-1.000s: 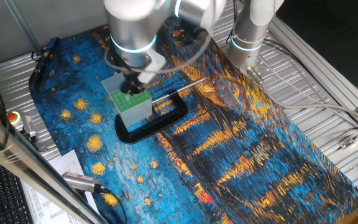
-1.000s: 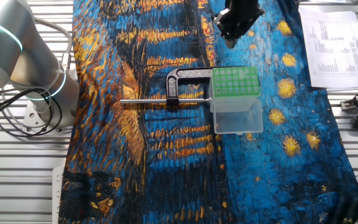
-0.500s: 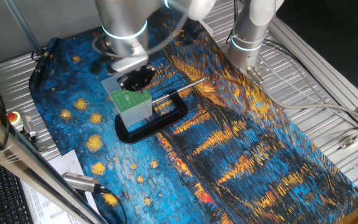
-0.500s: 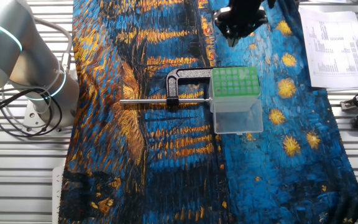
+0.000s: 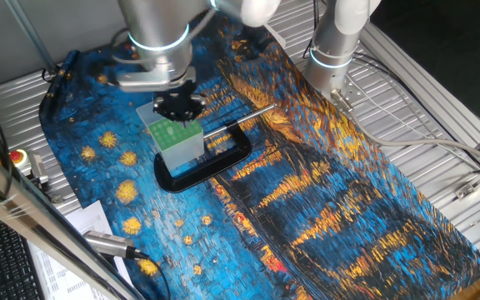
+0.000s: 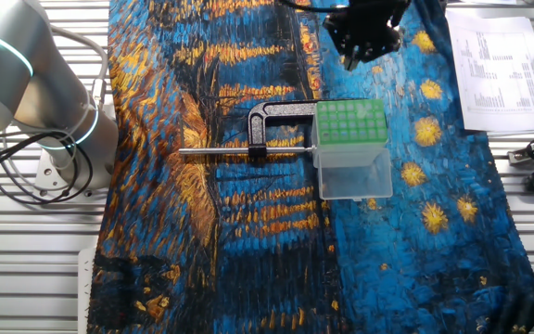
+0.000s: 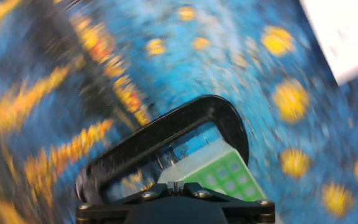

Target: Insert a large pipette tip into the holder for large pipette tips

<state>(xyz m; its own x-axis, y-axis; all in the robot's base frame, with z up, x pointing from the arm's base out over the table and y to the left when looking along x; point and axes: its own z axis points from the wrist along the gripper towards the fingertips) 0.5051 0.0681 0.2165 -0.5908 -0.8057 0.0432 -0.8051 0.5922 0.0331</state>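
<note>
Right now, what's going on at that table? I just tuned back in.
A single arm has its gripper above the painted cloth, close to the holder for large pipette tips, a clear box with a green holed top. The box sits in a black clamp frame with a metal rod sticking out. I cannot make out a pipette tip between the fingers, and the hand view is motion-blurred, so nothing shows as inserted.

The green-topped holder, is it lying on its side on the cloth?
No, the holder stands upright, its green hole plate facing up, in the black clamp.
</note>
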